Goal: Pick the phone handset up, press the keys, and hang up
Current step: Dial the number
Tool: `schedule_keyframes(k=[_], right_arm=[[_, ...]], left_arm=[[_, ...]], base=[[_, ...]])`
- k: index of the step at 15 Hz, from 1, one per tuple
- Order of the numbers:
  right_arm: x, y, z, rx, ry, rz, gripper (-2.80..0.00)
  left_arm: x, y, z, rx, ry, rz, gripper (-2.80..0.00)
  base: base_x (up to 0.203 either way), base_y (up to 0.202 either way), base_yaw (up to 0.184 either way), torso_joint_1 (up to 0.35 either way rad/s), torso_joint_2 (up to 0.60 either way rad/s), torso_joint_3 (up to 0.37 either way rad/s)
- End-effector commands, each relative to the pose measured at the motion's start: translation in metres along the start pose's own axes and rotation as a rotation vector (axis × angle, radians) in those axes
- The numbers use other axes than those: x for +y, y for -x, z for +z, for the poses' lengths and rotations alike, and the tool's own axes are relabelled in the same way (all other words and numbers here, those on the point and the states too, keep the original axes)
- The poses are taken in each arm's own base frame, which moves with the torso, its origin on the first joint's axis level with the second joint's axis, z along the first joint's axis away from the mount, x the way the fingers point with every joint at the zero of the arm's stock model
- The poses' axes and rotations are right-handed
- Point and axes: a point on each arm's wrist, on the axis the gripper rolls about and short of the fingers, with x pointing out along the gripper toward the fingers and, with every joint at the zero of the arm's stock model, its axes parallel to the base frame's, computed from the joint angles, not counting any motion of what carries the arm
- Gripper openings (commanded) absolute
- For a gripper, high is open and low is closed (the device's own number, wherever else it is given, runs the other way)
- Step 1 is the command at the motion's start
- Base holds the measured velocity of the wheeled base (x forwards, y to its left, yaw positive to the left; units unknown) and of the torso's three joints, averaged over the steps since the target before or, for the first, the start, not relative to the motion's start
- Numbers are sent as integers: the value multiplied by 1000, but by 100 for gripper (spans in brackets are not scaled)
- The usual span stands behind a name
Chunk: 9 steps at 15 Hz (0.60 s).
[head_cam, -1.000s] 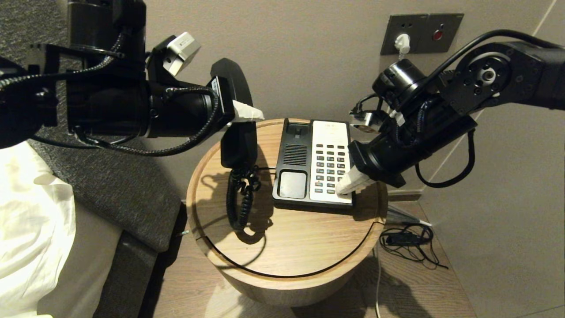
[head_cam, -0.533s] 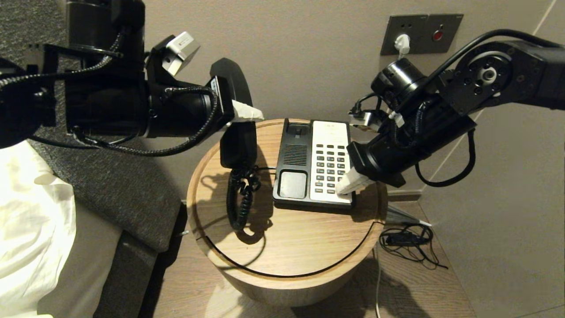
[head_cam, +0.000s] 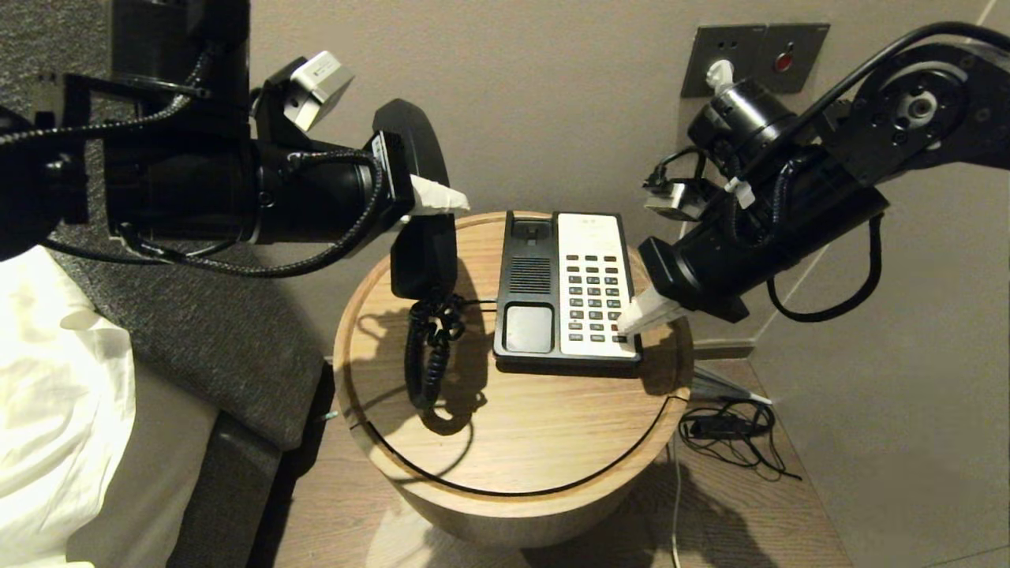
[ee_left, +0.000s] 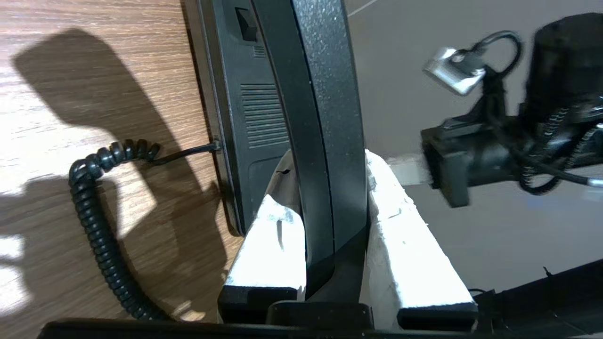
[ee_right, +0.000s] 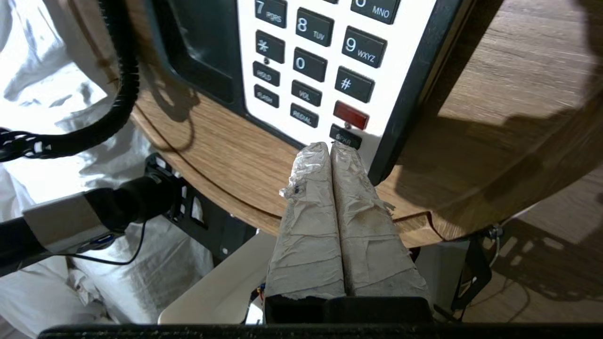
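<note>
Key-pressing step — handset lifted, fingertips at the keypad's lowest row.

On the round wooden table (head_cam: 505,442) the phone base (head_cam: 564,292) sits toward the back edge. The left gripper (ee_left: 325,221) pinches the black handset (head_cam: 418,197) upright above the table's back-left edge, coiled cord (head_cam: 426,355) hanging. The right gripper (ee_right: 331,155), fingers pressed together, points at the SPKR key (ee_right: 345,138) — I'd push straight down, gently, so the base doesn't slide.

This looks like a hotel bedroom. At the lower left of the head view white bedding (head_cam: 55,410) lies against a grey upholstered headboard (head_cam: 197,347), and in the centre a round wooden bedside table (head_cam: 513,442) carries a corded desk phone (head_cam: 565,290). A metal wall socket plate (head_cam: 753,57) sits at the upper right.
</note>
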Motion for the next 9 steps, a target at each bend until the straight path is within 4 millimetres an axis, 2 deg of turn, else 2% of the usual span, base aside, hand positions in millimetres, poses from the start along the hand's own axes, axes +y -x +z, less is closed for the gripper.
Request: schedule_keyframes(k=[1, 9], right_arm=[[1, 4, -2, -4, -1, 8, -280], [-5, -14, 3, 26, -12, -6, -280]], left_arm=[[0, 0, -1, 4, 5, 0, -280], [2, -3, -1, 8, 5, 6, -280]], base=[[0, 0, 0, 0, 0, 0], [0, 0, 0, 0, 0, 0]])
